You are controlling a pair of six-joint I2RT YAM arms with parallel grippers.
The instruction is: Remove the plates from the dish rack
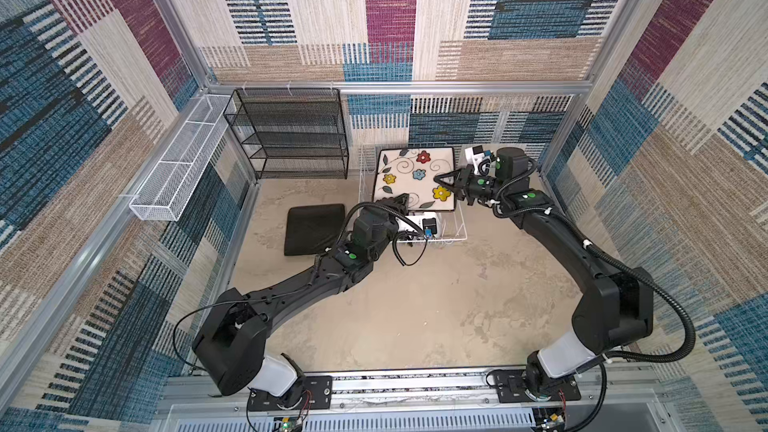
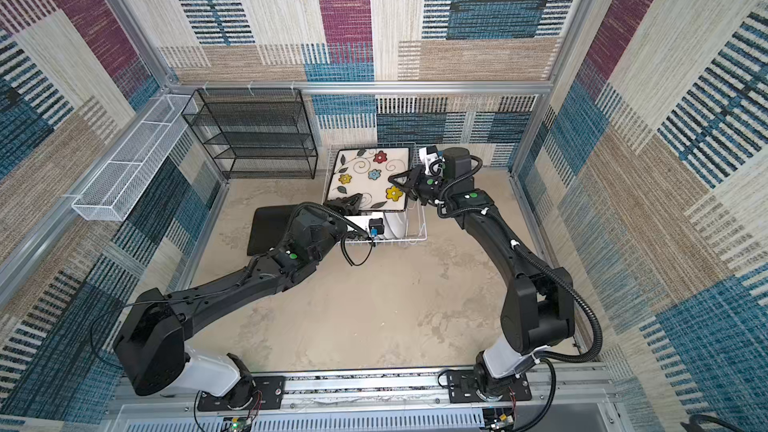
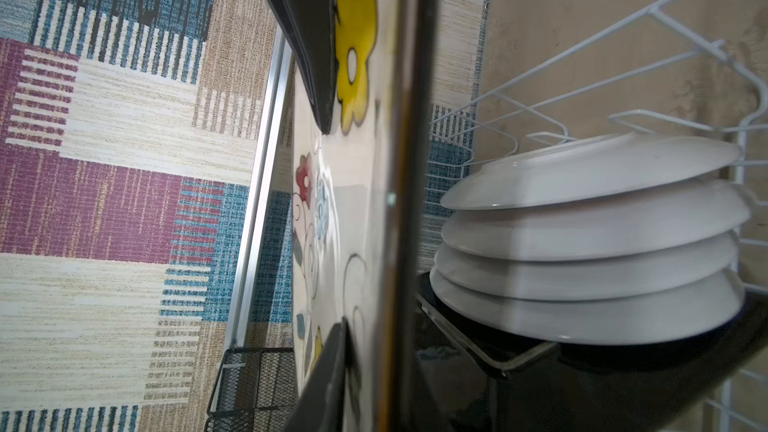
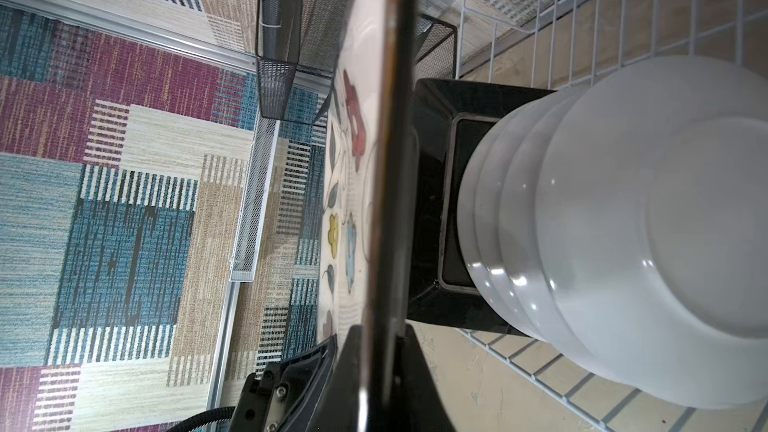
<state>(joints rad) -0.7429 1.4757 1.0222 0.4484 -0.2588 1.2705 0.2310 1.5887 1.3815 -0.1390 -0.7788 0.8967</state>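
Observation:
I hold a square plate (image 1: 409,178) (image 2: 365,176), cream face with flowers, tilted up above the white wire dish rack (image 1: 455,238) (image 2: 415,238). My right gripper (image 1: 448,181) (image 4: 382,330) is shut on its right edge beside the yellow flower. My left gripper (image 1: 395,202) (image 3: 386,326) is opening around its near left corner; only the finger (image 3: 328,380) on the flowered face shows. In the rack stand several round white plates (image 3: 590,243) (image 4: 623,222) and, behind them, a black-backed square plate (image 4: 432,201). Another black-backed square plate (image 1: 313,228) lies face down on the table to the left of the rack.
A black mesh shelf unit (image 1: 291,135) stands at the back left, close to the rack. A long white mesh basket (image 1: 178,168) hangs on the left wall. The sandy table top (image 1: 415,305) stretches in front of the rack between my two arms.

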